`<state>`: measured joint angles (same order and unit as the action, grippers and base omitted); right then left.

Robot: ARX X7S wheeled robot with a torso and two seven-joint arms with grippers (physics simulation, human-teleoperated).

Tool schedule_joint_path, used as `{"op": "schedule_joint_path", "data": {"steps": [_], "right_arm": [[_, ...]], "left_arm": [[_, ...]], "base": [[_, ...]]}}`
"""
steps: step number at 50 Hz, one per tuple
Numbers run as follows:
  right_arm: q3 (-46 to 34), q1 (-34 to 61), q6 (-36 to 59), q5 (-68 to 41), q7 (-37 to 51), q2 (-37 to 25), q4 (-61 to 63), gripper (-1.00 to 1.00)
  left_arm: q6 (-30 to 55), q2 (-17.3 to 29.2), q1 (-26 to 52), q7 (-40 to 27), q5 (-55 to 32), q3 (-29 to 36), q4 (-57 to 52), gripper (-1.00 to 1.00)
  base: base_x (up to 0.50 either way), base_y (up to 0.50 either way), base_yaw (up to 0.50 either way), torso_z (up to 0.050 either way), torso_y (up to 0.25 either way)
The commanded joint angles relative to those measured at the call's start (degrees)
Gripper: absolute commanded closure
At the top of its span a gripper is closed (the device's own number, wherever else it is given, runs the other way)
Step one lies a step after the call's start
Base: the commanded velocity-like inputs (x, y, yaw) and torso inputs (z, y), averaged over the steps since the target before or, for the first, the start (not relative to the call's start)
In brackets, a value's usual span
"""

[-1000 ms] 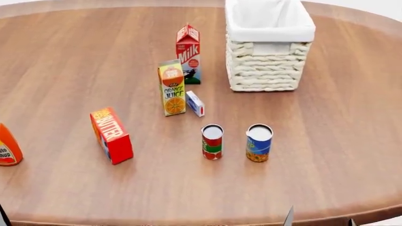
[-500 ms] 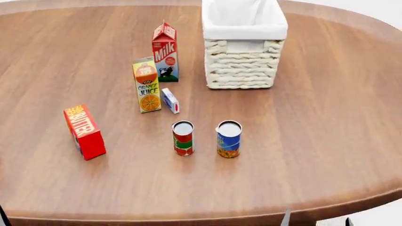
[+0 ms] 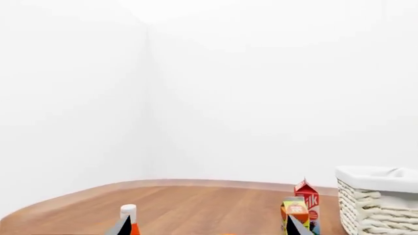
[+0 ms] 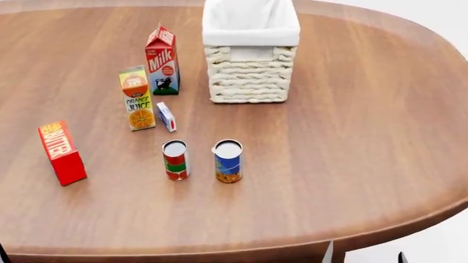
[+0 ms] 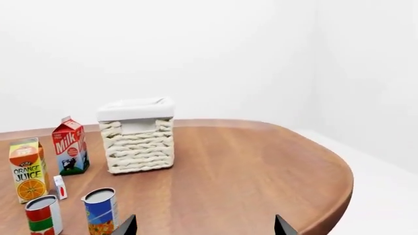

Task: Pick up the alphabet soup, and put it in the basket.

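**A:** How are the grippers held?

**B:** The right gripper (image 5: pixel 203 229) is seen with its fingertips spread wide, and nothing is held between them. The left gripper (image 3: pixel 206 229) is spread likewise, and nothing is gripped.

**A:** Where is the alphabet soup found?

**B:** The alphabet soup (image 4: pixel 227 161), a blue can, is stood upright on the table (image 4: pixel 351 137), ahead of the right gripper and to its left, untouched. A red-and-green can (image 4: pixel 175 159) is set just beside it, further left.

**A:** And the basket?

**B:** The basket (image 4: pixel 250 71) is placed further ahead of the right gripper, beyond the soup and well apart from it. A milk carton (image 4: pixel 162 60) and an orange juice carton (image 4: pixel 137 98) are stood ahead of the left gripper.
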<state>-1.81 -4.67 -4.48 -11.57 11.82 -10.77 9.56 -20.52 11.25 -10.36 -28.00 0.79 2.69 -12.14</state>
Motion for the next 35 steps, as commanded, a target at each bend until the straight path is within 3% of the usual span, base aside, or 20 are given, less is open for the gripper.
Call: {"op": "schedule_joint_path", "data": {"steps": [1,19,35], "right_arm": [[-0.97,-0.12,-1.01,0.67,0.22,-0.22,-0.22,-1.0],[-2.58,-0.36,-1.62,1.21,0.23,-0.75,-0.1,-1.0],[-4.39,-1.04,-3.58,3.45,0.79,-1.05,0.12,-1.0]], "left_arm": [[-0.39,0.28,-0.38,-0.48,-0.31,0.27,-0.49,-1.0],[-0.31,0.8,-0.64,-1.23,-0.32,0.61,-1.06,-1.0],[-0.96,1.2,-1.47,-1.95,-0.18,0.93,-2.15,-1.0]], "base": [[0.0,-0.25,0.0,0.0,0.0],[0.01,-0.24,0.0,0.0,0.0],[0.09,-0.04,0.0,0.0,0.0]]}}
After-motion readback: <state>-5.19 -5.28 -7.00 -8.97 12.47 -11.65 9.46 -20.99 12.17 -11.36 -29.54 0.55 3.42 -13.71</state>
